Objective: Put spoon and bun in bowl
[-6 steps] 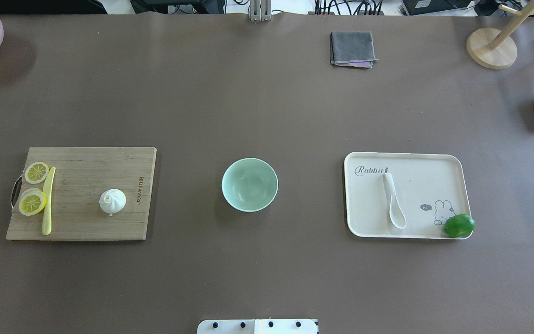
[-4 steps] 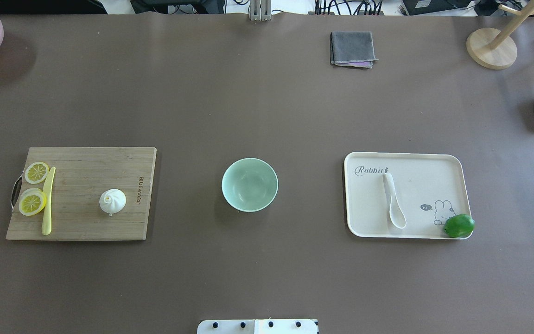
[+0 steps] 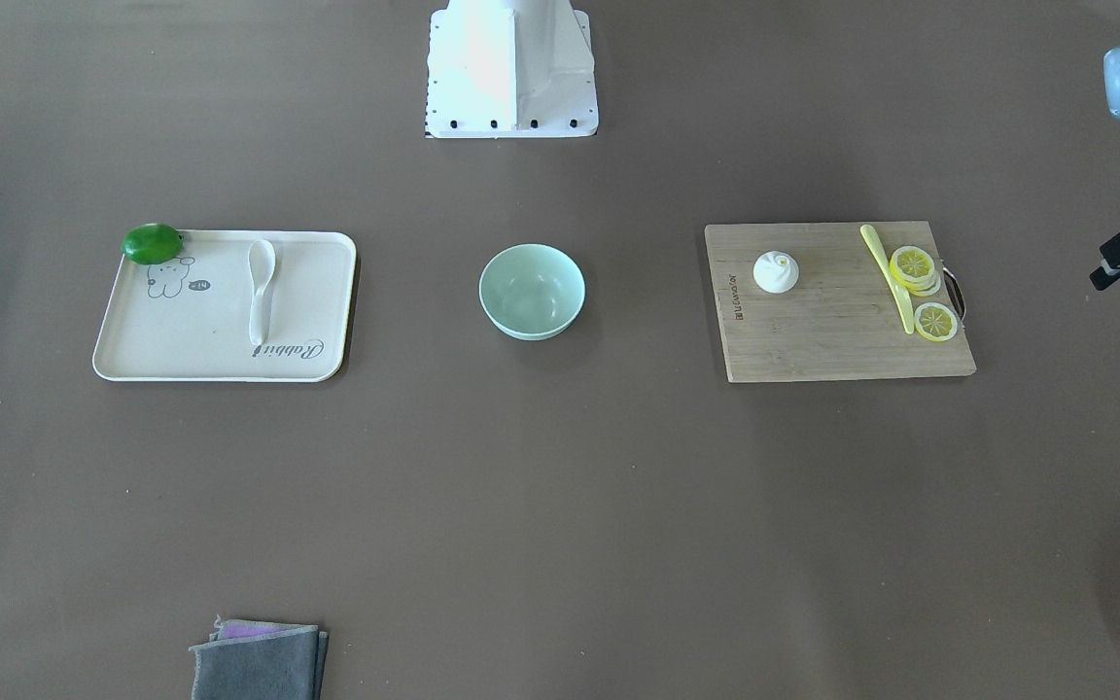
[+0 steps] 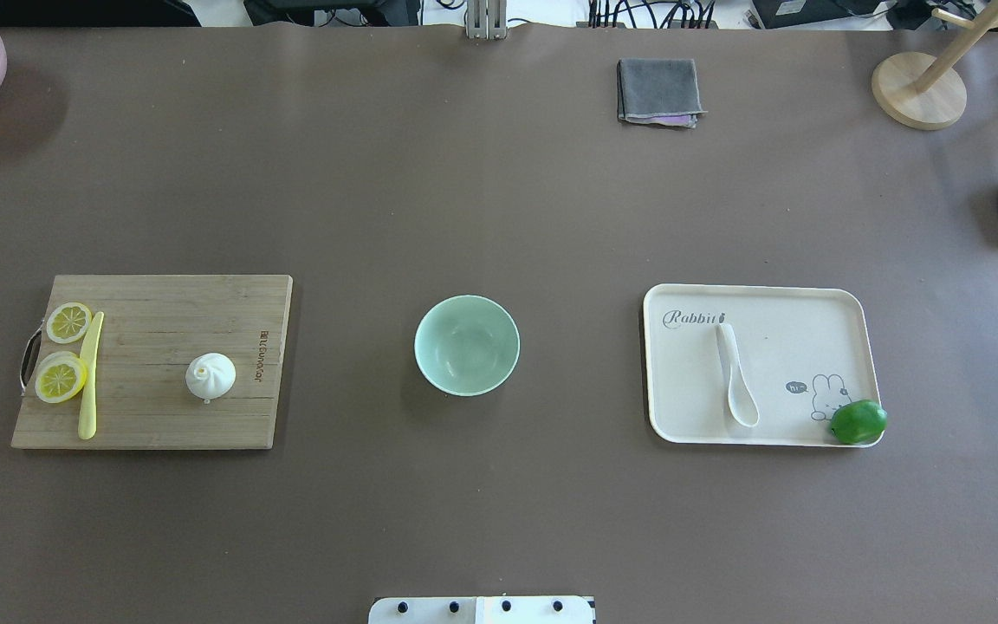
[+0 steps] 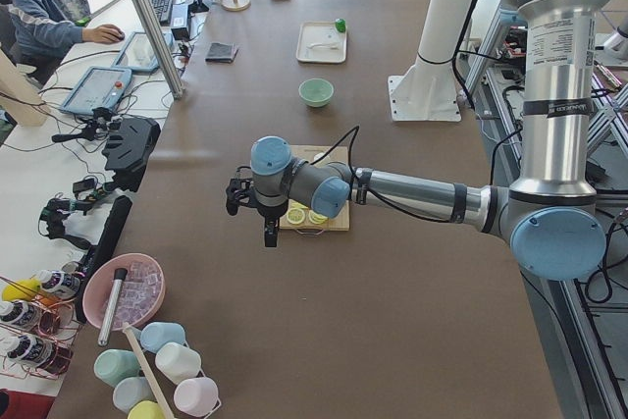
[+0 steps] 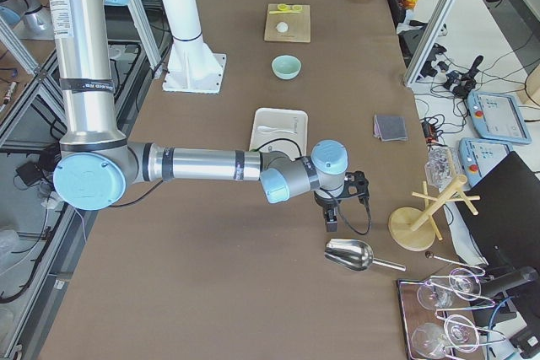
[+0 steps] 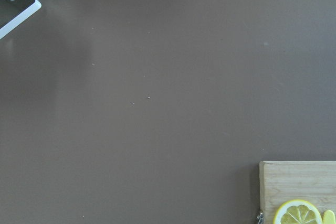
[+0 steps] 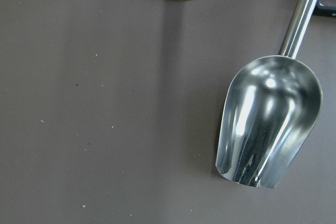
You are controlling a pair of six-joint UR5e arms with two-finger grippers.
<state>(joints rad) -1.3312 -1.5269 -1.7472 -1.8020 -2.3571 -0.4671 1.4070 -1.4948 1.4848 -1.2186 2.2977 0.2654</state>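
nothing's budged lately: bun (image 4: 210,376) on the cutting board (image 4: 152,416), spoon (image 4: 737,381) on the rabbit tray (image 4: 811,329), bowl (image 4: 467,345) empty between them. left gripper (image 5: 270,235) and right gripper (image 6: 329,223) hang far off, both open. not started.

Matt brown table (image 4: 499,199), mixed finishes on it.
Grainy wooden cutting board (image 4: 152,360) left, glossy white spoon (image 4: 737,377), smooth mint bowl (image 4: 467,345), mirror-bright metal scoop (image 8: 270,121), soft grey cloth (image 4: 657,91).

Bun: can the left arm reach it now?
Probably yes. The bun sits uncovered on the board, apart from the knife and lemon slices; the left arm hangs beside the board.
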